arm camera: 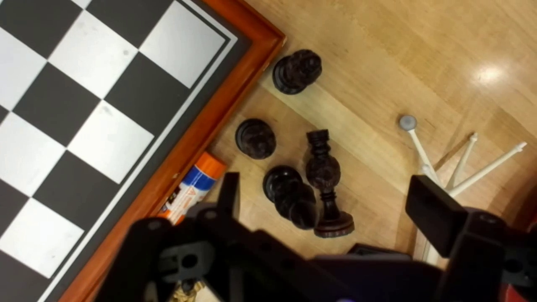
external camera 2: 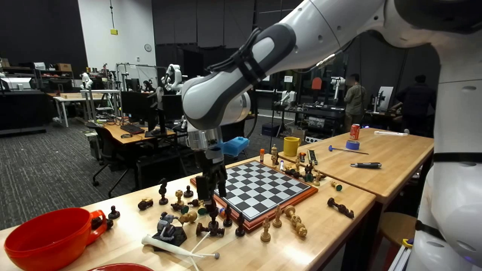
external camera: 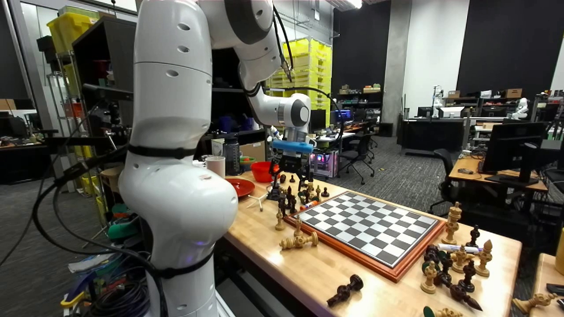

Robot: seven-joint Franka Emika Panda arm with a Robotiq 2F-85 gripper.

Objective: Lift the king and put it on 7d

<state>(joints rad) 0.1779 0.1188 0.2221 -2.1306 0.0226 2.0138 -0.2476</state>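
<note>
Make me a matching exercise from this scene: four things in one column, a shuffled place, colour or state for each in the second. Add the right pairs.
1. gripper
2. chessboard
3. glue stick in the wrist view
4. soda can

A. lying beside a wooden frame
B. red, standing upright
C. open, above dark chess pieces
D. checkered in dark and light

Pairs: 1-C; 2-D; 3-A; 4-B

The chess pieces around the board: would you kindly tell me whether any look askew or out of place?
Yes, several. In both exterior views, a pale chess piece lies on its side by the board, while its pale neighbour stands upright. Another pale piece appears to lie on the neighbouring table, not the board's.
</note>
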